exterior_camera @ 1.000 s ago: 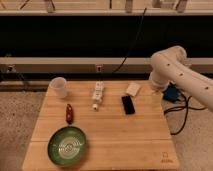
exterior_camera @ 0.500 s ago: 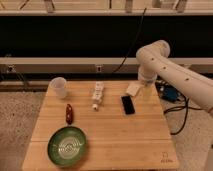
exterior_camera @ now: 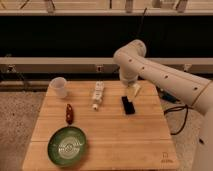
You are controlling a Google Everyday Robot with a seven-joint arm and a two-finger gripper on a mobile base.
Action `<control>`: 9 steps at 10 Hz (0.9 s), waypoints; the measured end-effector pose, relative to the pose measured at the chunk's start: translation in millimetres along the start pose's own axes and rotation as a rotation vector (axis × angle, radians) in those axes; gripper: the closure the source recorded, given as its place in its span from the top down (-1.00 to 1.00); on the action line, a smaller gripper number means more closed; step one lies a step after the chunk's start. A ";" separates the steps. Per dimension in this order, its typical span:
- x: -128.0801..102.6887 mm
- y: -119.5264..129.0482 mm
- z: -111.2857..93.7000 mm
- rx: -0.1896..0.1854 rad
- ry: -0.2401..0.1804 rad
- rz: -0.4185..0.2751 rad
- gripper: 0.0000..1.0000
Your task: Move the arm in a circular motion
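Note:
The arm [exterior_camera: 160, 75] is a thick white tubular arm with small dark dots. It reaches in from the right over the back right of the wooden table [exterior_camera: 115, 140]. Its rounded joint [exterior_camera: 129, 56] sits highest, and the last segment points down from it. The gripper [exterior_camera: 135, 90] is the pale tip, low over the table's back edge, just behind and to the right of a black flat object [exterior_camera: 128, 105]. It holds nothing that I can see.
On the table are a clear cup [exterior_camera: 59, 87] at the back left, a white bottle-like object [exterior_camera: 98, 95] lying near the middle, a red object [exterior_camera: 69, 113] and a green plate [exterior_camera: 67, 146] at the front left. A dark wall with rails stands behind.
The arm's rounded joint has swung steadily to the left, from the table's right edge towards its middle. The objects on the table have not moved.

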 end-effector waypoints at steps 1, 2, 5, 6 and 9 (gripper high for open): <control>-18.9 3.4 -2.7 0.001 0.006 -0.034 0.60; -29.7 4.5 -4.4 0.002 0.009 -0.053 0.60; -75.3 8.6 -9.9 0.003 0.020 -0.125 0.60; -80.3 16.2 -10.5 -0.002 0.022 -0.137 0.60; -85.0 36.2 -15.1 0.006 0.024 -0.170 0.60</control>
